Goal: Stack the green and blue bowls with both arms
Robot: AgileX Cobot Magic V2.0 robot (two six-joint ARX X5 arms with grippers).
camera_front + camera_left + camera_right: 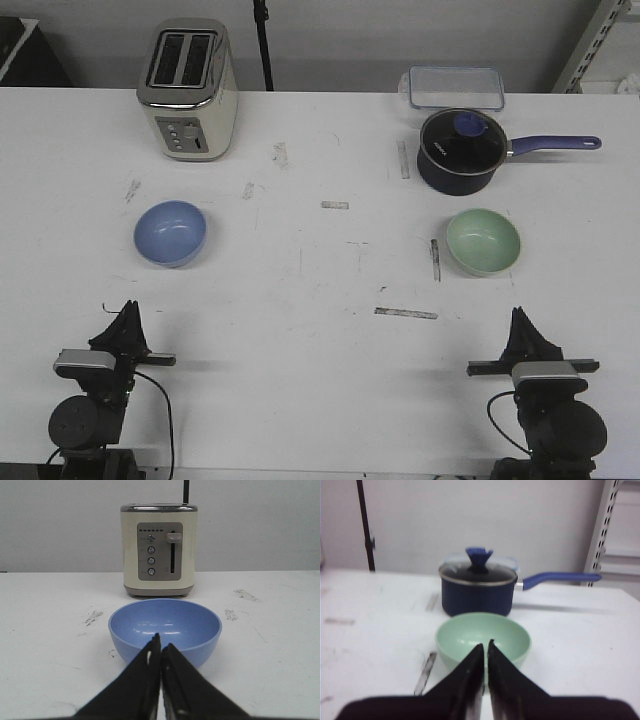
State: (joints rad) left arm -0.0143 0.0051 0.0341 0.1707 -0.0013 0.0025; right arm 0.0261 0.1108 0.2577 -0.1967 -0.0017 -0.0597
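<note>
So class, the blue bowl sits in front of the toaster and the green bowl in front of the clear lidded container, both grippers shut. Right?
Not quite. The green bowl sits in front of the saucepan, as the right wrist view shows. The rest holds.

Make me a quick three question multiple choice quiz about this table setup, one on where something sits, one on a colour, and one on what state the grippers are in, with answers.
1. What stands directly behind the blue bowl?
A. the saucepan
B. the toaster
C. the clear container

2. What colour is the bowl in front of the right gripper?
A. pale green
B. red
C. yellow

3. How do the left gripper fingers stand?
A. wide open
B. clamped on the bowl rim
C. closed together, holding nothing

Answers:
1 B, the toaster rises just behind that bowl in the left wrist view.
2 A, the green bowl lies ahead of it, before the saucepan.
3 C, the tips meet short of the bowl.
</note>
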